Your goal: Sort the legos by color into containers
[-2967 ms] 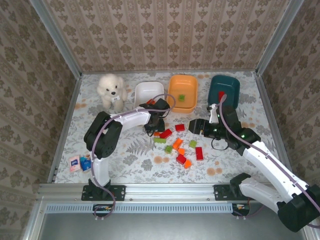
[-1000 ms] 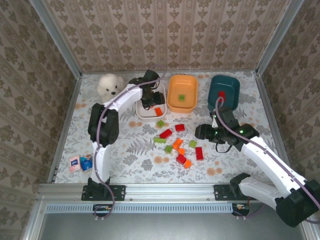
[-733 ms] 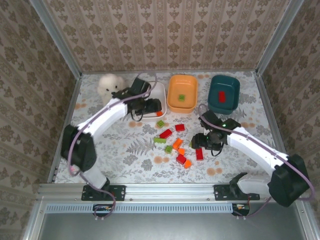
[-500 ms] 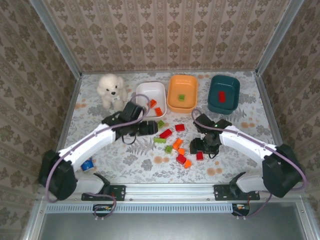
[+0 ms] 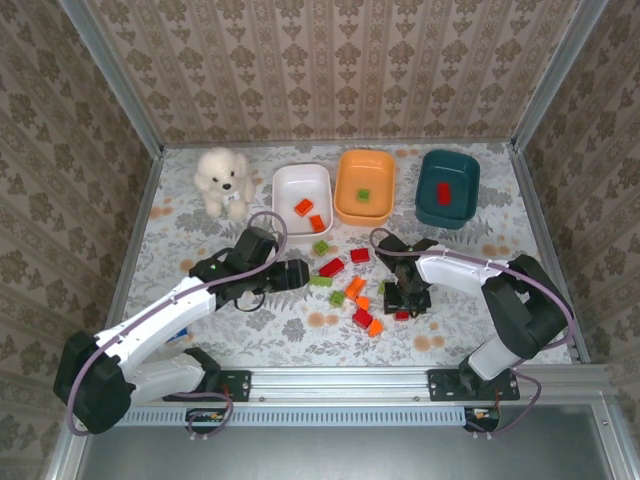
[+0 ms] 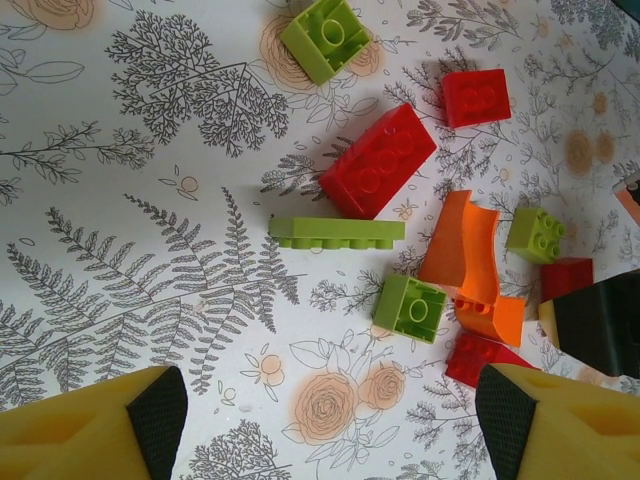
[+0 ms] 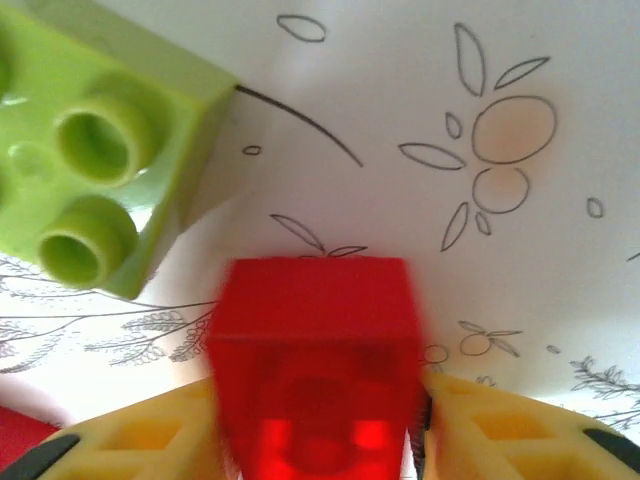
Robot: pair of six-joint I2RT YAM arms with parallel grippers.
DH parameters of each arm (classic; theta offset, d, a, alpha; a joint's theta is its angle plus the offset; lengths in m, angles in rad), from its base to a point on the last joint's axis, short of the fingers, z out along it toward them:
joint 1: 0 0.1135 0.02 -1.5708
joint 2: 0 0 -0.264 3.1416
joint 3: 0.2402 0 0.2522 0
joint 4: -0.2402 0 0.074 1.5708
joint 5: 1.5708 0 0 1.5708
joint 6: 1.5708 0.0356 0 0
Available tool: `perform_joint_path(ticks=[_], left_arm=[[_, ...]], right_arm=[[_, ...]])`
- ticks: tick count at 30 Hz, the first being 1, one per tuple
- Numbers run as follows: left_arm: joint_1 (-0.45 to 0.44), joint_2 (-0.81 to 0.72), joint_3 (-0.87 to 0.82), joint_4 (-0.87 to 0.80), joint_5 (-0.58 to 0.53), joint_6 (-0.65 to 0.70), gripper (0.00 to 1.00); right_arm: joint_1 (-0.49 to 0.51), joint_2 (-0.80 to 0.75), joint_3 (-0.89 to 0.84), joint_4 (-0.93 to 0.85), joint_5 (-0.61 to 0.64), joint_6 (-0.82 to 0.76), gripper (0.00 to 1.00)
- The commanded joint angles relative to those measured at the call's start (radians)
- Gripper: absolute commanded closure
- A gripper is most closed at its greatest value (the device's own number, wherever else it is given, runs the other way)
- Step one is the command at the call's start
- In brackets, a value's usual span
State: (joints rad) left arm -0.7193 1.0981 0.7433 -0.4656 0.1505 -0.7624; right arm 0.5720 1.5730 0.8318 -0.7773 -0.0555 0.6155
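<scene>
Red, orange and light green legos lie scattered mid-table around a long red one (image 5: pixel 331 267). My right gripper (image 5: pixel 403 303) is down at the pile's right edge. In the right wrist view it (image 7: pixel 320 400) is shut on a red lego (image 7: pixel 318 340), with a green lego (image 7: pixel 95 190) just beyond. My left gripper (image 5: pixel 297 276) sits left of the pile. It (image 6: pixel 330 420) stands open and empty before a flat green lego (image 6: pixel 336 232) and a small green one (image 6: pixel 411 307). The white container (image 5: pixel 290 185) holds two orange legos. A green one sits in the orange container (image 5: pixel 345 175), a red one in the teal container (image 5: pixel 462 210).
A white plush dog (image 5: pixel 222 180) stands at the back left beside the white tub. Metal rails and patterned walls close the table on three sides. Bare floral tabletop lies in front of the pile and along the right side.
My left arm has drawn back from the white tub to the pile's left side, jaws open. My right arm has moved down onto the pile and closed on a red lego.
</scene>
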Motion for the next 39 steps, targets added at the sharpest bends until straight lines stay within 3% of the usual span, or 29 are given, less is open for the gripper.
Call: perform_joint_path(ticks=[1,6,12,19,28,32,39], left_arm=[[-0.018,-0.029,-0.013,0.007,-0.031,-0.018,0.21],[-0.049,-0.057,-0.027,0.011,-0.043,-0.024,0.21],[-0.057,-0.028,-0.012,0.063,-0.045,-0.041,0.21],[-0.054,0.121,0.118,0.067,-0.024,0.018,0.22],[-0.052,0.189,0.188,0.057,-0.011,0.034,0.22],[-0.051,0.180,0.184,0.040,-0.011,0.031,0.22],[-0.052,0.171,0.184,-0.010,-0.015,0.042,0.22]], right_arm=[[0.005,0.009,0.017,0.039,0.026,0.003,0.64],[-0.029,-0.119,0.142,-0.073,0.125,-0.020,0.74],[-0.259,-0.142,0.384,-0.125,0.142,-0.114,0.75],[-0.477,0.147,0.640,-0.038,0.121,-0.163,0.76],[-0.538,0.549,0.979,-0.104,0.015,-0.243,0.75],[-0.545,0.631,1.046,-0.128,0.023,-0.260,0.72],[-0.558,0.653,1.068,-0.136,0.026,-0.260,0.46]])
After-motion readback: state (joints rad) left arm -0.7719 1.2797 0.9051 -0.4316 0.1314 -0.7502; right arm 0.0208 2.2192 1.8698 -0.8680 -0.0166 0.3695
